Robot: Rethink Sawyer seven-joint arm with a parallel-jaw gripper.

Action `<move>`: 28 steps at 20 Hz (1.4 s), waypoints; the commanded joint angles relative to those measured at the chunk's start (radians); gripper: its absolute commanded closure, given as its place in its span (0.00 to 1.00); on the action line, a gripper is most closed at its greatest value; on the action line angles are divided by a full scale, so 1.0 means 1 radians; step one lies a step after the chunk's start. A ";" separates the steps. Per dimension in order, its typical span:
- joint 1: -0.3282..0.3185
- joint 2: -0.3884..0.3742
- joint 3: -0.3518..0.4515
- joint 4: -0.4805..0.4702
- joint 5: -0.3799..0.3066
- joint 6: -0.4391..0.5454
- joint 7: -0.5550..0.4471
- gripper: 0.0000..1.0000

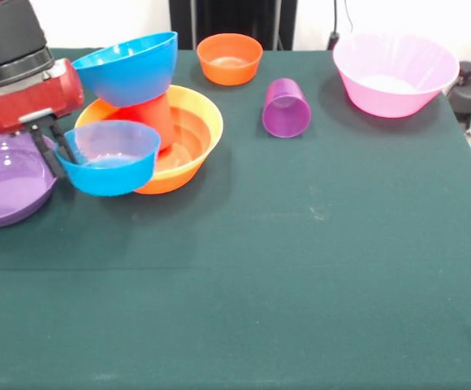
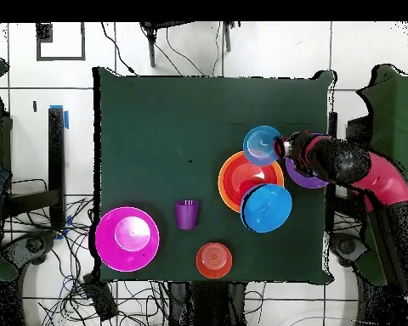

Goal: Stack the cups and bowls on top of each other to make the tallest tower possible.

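The gripper (image 1: 54,146) grasps the small blue bowl (image 1: 108,156) by its rim (lifted off the worktop (image 1: 300,244)). Just beside it sits the large orange bowl (image 1: 193,130).

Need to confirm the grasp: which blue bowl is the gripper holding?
The small blue bowl, held by the gripper at its rim; the large blue bowl sits tilted atop the tower.

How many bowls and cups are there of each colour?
Blue: 2, the large blue bowl and the small blue bowl in the hand.
Orange: 2, the large orange bowl and the small orange bowl.
Purple: 2, the purple bowl and the purple cup.
Pink: 1, the pink bowl.
Red: 1, a red piece under the large blue bowl.
Total: 8.
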 commanded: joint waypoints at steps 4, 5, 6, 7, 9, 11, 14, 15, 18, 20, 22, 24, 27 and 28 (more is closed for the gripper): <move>0.066 0.002 -0.094 -0.005 -0.021 0.185 -0.048 1.00; 0.067 0.001 -0.095 -0.008 -0.023 0.188 -0.046 1.00; 0.069 0.000 -0.095 -0.011 -0.025 0.191 -0.045 1.00; 0.069 -0.002 -0.096 -0.011 -0.026 0.189 -0.040 1.00; 0.075 -0.006 -0.107 -0.022 -0.037 0.181 -0.032 1.00; 0.078 -0.007 -0.114 -0.032 -0.050 0.168 -0.033 1.00; 0.091 -0.023 -0.140 -0.064 -0.079 0.184 -0.054 1.00; 0.095 -0.026 -0.147 -0.075 -0.087 0.185 -0.059 1.00; 0.102 -0.035 -0.167 -0.099 -0.099 0.182 -0.057 1.00; 0.102 -0.042 -0.172 -0.101 -0.103 0.182 -0.063 1.00; 0.106 -0.049 -0.180 -0.100 -0.105 0.184 -0.067 1.00; 0.109 -0.052 -0.191 -0.104 -0.107 0.183 -0.068 1.00; 0.111 -0.056 -0.199 -0.113 -0.113 0.183 -0.085 1.00; 0.110 -0.057 -0.200 -0.116 -0.114 0.186 -0.094 1.00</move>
